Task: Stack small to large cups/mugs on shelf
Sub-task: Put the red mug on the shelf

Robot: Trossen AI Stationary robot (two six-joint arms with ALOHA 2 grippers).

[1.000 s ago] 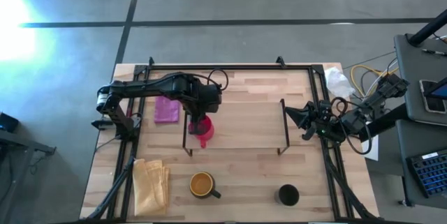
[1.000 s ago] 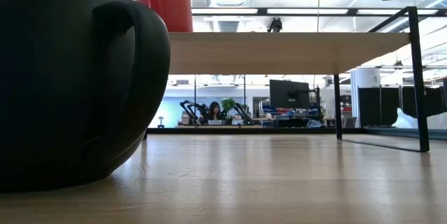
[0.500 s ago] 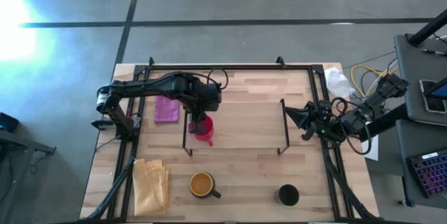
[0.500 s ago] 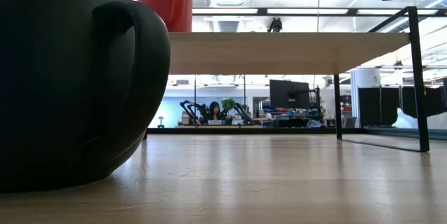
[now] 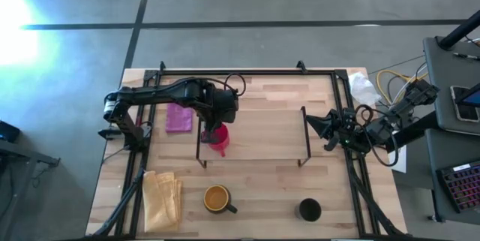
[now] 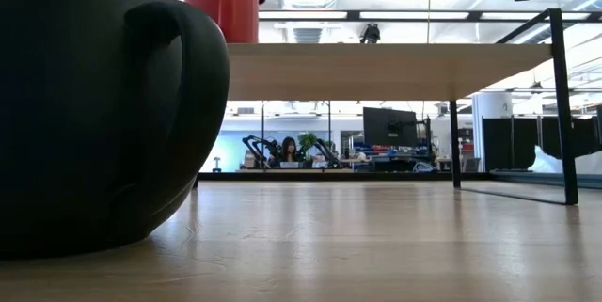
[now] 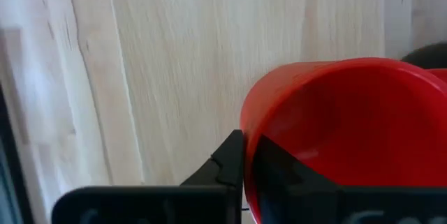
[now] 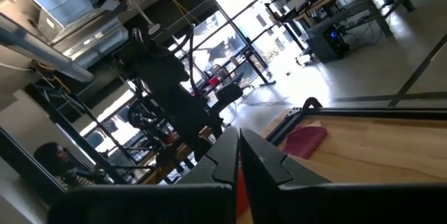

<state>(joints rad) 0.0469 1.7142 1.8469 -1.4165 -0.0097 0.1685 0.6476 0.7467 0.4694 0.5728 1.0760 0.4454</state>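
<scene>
High view showed your left claw (image 5: 215,130) clenched on the red cup's (image 5: 219,139) rim, the cup standing upright on the shelf (image 5: 262,132) beside its left bracket edge, with open board to the right. Your right claw (image 5: 321,126), fingers pressed together and empty, waited just off the shelf's right end. Yellow mug (image 5: 217,198) and black cup (image 5: 309,210) stood well apart along the desk's (image 5: 262,188) near edge.

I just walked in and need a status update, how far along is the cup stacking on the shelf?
Nothing is stacked yet. In hand: the left hand grips the red cup by its rim, at the shelf's left end. Left: the yellow mug and the black cup sit on the table's near edge. The right hand waits shut beside the shelf's right bracket.
</scene>
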